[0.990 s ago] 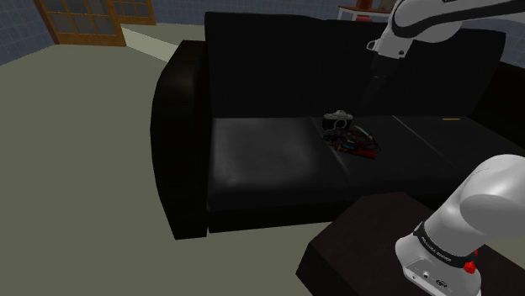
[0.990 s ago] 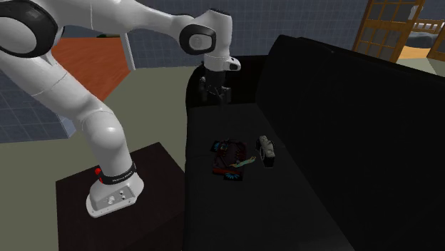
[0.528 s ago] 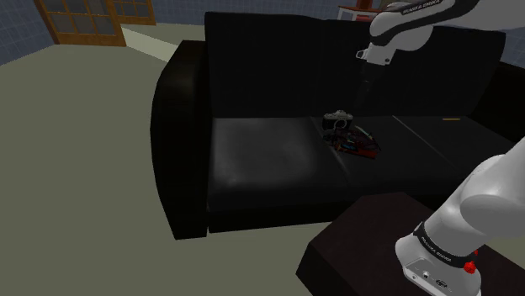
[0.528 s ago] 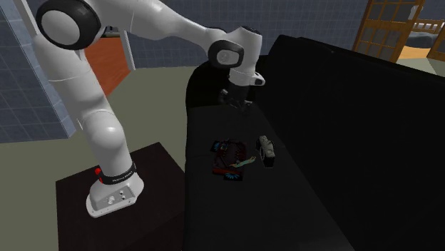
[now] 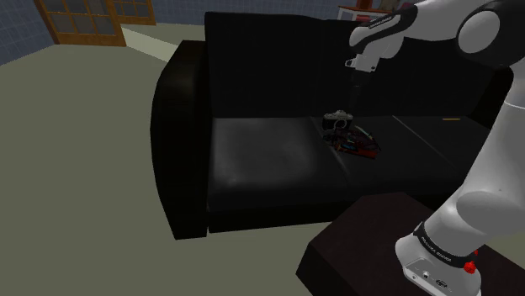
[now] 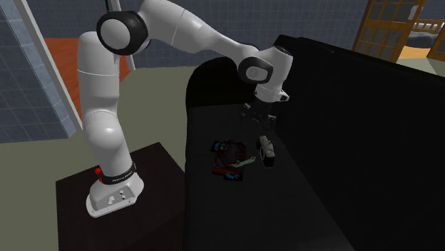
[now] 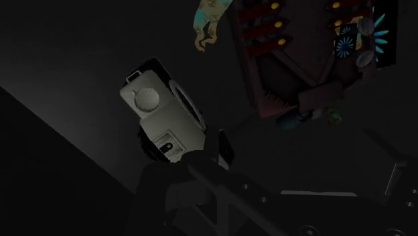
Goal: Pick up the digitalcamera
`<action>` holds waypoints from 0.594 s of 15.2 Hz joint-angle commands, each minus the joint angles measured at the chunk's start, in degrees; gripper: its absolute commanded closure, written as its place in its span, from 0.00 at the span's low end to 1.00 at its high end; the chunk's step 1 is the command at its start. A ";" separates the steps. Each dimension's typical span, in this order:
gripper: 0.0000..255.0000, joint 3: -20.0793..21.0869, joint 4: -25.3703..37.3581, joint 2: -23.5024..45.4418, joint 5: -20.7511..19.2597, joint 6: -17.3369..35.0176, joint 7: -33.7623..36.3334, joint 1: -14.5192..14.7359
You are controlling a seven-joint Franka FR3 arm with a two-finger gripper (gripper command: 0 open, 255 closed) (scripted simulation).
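Observation:
The digital camera [image 5: 338,118] is a small pale grey body with a dark lens, lying on the black sofa seat near the backrest. In the second exterior view the camera [image 6: 267,150] lies just below my black gripper [image 6: 258,119], which hangs a little above it without touching. My gripper [image 5: 354,97] is hard to pick out against the dark backrest in the shoulder view. From the wrist, the camera [image 7: 163,121] lies just beyond one fingertip [image 7: 216,149] and off to its side. The gripper [image 7: 305,161] is open, with nothing between its fingers.
A flat colourful item [image 5: 358,144] [image 6: 232,158] [image 7: 301,60] lies on the seat right beside the camera. The black sofa [image 5: 269,160] has a high backrest and a thick armrest [image 5: 178,126]. My base sits on a dark box stand [image 6: 146,207]. A wooden-framed door [image 5: 92,17] stands far off.
The arm has swung across the sofa and stretched out. The gripper has travelled from near the sofa's end to just above the camera. The camera and the colourful item have not moved.

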 commanded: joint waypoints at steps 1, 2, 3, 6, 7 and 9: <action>0.00 0.33 5.14 5.48 2.00 -1.37 -3.32 -1.82; 0.00 0.66 8.01 8.28 2.89 -2.22 -4.69 -2.87; 0.00 1.05 11.02 11.08 3.71 -3.13 -5.93 -3.96; 0.00 2.48 21.11 19.69 5.71 -6.38 -8.92 -7.45; 0.00 2.59 21.44 19.95 5.72 -6.48 -8.97 -7.61; 0.00 2.76 20.76 20.51 5.97 -5.30 -9.22 -7.63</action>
